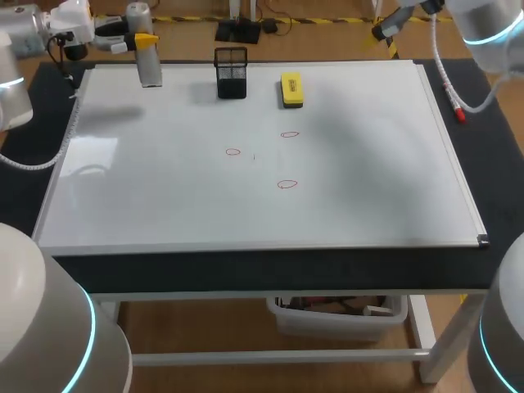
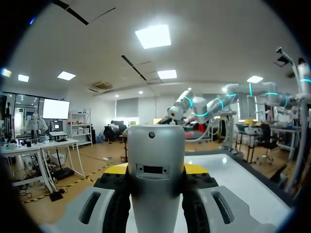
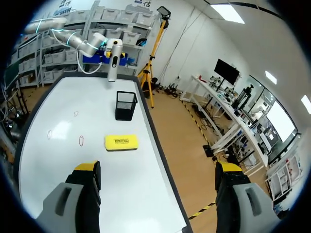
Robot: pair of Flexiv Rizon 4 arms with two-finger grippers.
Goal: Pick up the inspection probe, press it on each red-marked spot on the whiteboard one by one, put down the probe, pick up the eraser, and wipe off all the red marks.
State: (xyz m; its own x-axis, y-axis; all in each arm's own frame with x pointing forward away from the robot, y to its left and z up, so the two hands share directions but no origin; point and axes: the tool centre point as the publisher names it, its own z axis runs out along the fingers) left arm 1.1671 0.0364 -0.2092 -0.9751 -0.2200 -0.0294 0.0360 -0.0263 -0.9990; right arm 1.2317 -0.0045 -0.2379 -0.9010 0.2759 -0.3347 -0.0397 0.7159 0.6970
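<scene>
A black mesh holder (image 1: 232, 74) stands between the held inspection probe (image 1: 147, 57) and one yellow eraser (image 1: 291, 88) at the whiteboard's (image 1: 164, 205) far edge; three red marks (image 1: 233, 151) lie mid-board, uncovered; one red marker (image 1: 453, 102) lies beside the board; the left wrist view shows the left gripper (image 2: 156, 170) pinching the probe from both sides; the right gripper (image 3: 158, 167), seen in its own wrist view, is spread wide.

Three red marks (image 1: 233, 151); one eraser (image 1: 291, 89), probe (image 1: 147, 61), mesh cup (image 1: 232, 72), perhaps one pen (image 1: 453, 102).
</scene>
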